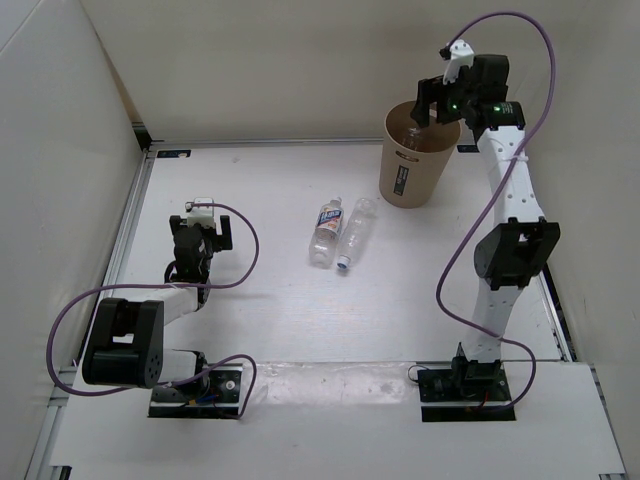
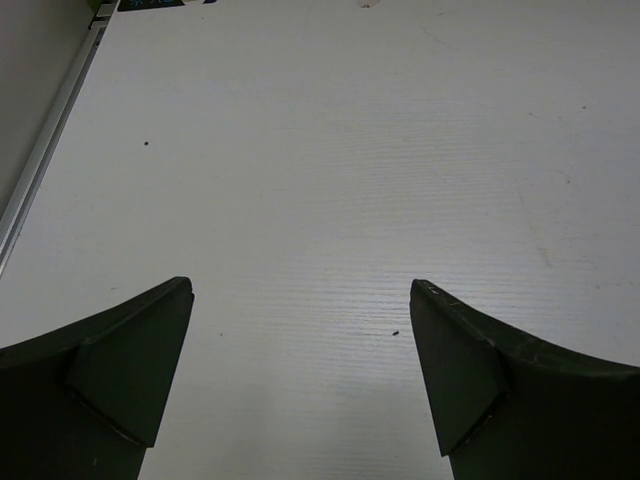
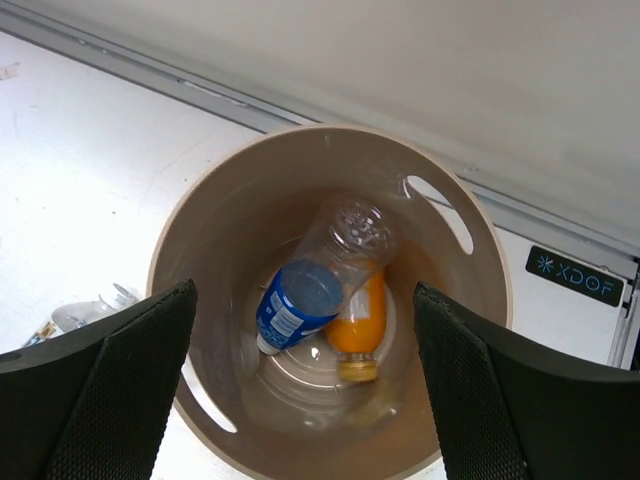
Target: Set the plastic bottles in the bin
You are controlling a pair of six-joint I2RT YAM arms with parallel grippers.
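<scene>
Two plastic bottles are seen inside the tan bin (image 3: 222, 240); two others are seen lying on the table (image 1: 250, 310).

In the right wrist view, a clear blue-labelled bottle (image 3: 320, 275) is shown leaning inside the bin, with a short orange bottle (image 3: 358, 325) lying against it at its 5 o'clock. The bin is placed at the table's 1 o'clock. A white-, red- and blue-labelled bottle (image 1: 327, 232) and a clear blue-capped bottle (image 1: 355, 235) are laid side by side near the table's centre. The right gripper (image 1: 436, 110) is held above the bin's mouth, fingers spread wide with nothing gripped. The left gripper (image 2: 300, 290) is held at 9 o'clock over bare table, fingers likewise wide apart.
</scene>
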